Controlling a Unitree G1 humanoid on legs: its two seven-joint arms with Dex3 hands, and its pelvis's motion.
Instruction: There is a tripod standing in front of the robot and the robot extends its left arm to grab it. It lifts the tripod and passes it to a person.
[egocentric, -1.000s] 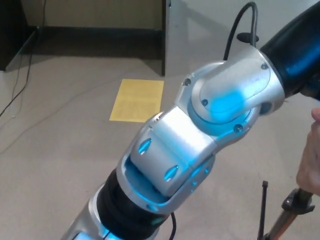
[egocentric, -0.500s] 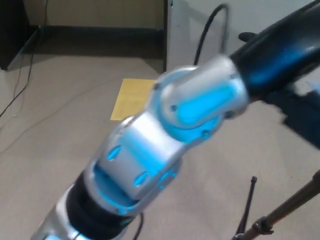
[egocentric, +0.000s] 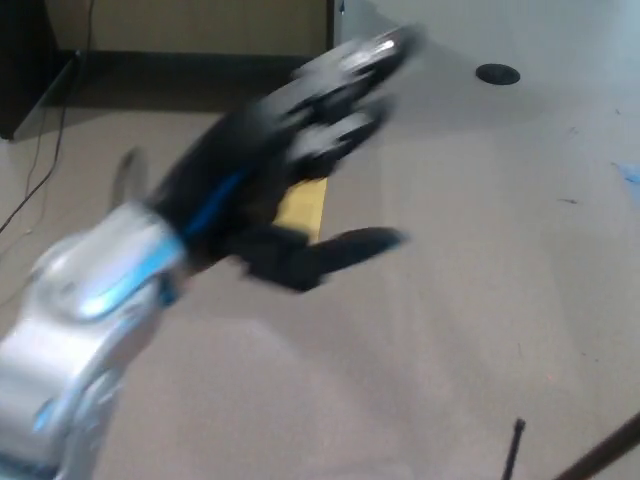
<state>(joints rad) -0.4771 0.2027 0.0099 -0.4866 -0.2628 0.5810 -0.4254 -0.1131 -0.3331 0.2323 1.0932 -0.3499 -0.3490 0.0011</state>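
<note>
My left hand (egocentric: 285, 165) fills the upper middle of the head view, blurred by motion. Its fingers (egocentric: 345, 75) are spread and its thumb (egocentric: 340, 250) sticks out to the right, with nothing held. The silver forearm (egocentric: 70, 330) runs down to the lower left. Only bits of the tripod show: a thin black rod (egocentric: 512, 452) and a dark leg (egocentric: 605, 455) at the bottom right corner, well apart from the hand. My right hand does not show.
A yellow sheet (egocentric: 303, 207) lies on the beige floor behind the hand. A dark round disc (egocentric: 497, 73) sits on the floor at the upper right. A cable (egocentric: 45, 150) trails at the left, near dark furniture along the far wall.
My left arm has swung back to the left and down, bringing the open hand into view. The person's hand seen at the right edge a second ago is gone, and the tripod sits lower right.
</note>
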